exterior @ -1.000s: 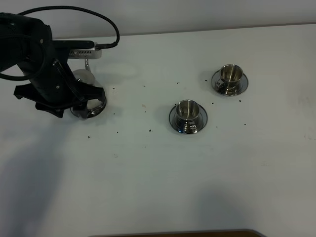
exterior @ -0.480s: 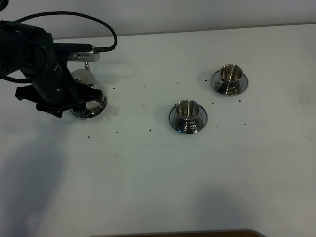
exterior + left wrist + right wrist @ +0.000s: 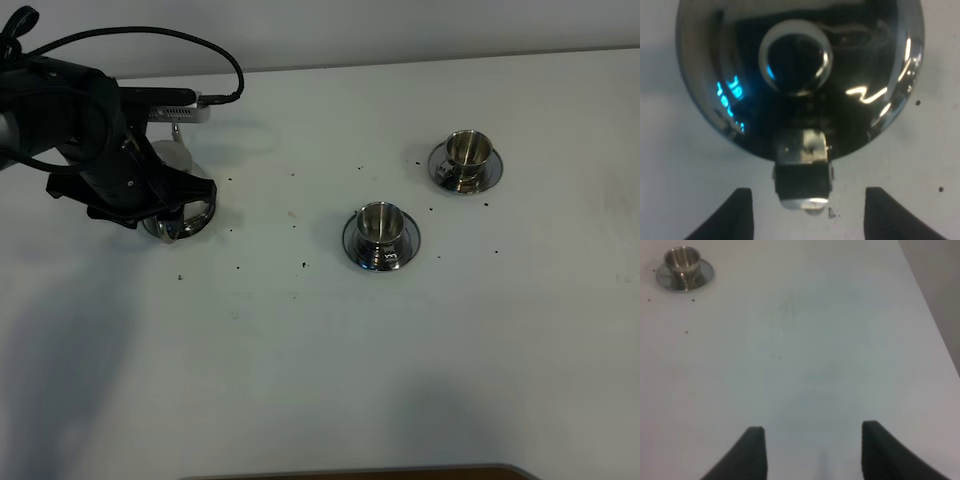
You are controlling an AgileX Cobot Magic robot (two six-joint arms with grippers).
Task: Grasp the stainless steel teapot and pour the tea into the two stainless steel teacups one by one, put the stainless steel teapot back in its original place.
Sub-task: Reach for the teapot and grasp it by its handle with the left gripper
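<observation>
Left wrist view is giving me the stainless steel teapot [image 3: 865, 75] from straight above, its domed lid and knob [image 3: 796, 55] filling the frame and the loop handle [image 3: 802, 175] pointing back toward the left gripper [image 3: 808, 202]. The jaws are standing wide apart, one on either side of the handle and clear of it, so I am gripping nothing. In the exterior high view the teapot is sitting at the far left of the white table [image 3: 300, 350], mostly hidden under the left arm [image 3: 90, 140]. The two stainless steel teacups are standing well to its right, each on a saucer: one near the middle [image 3: 381, 225], the other farther back and right [image 3: 465, 150]. Dark specks [image 3: 304, 264] are lying scattered between them. The right gripper [image 3: 812, 440] is hovering over bare table, jaws apart and holding nothing.
</observation>
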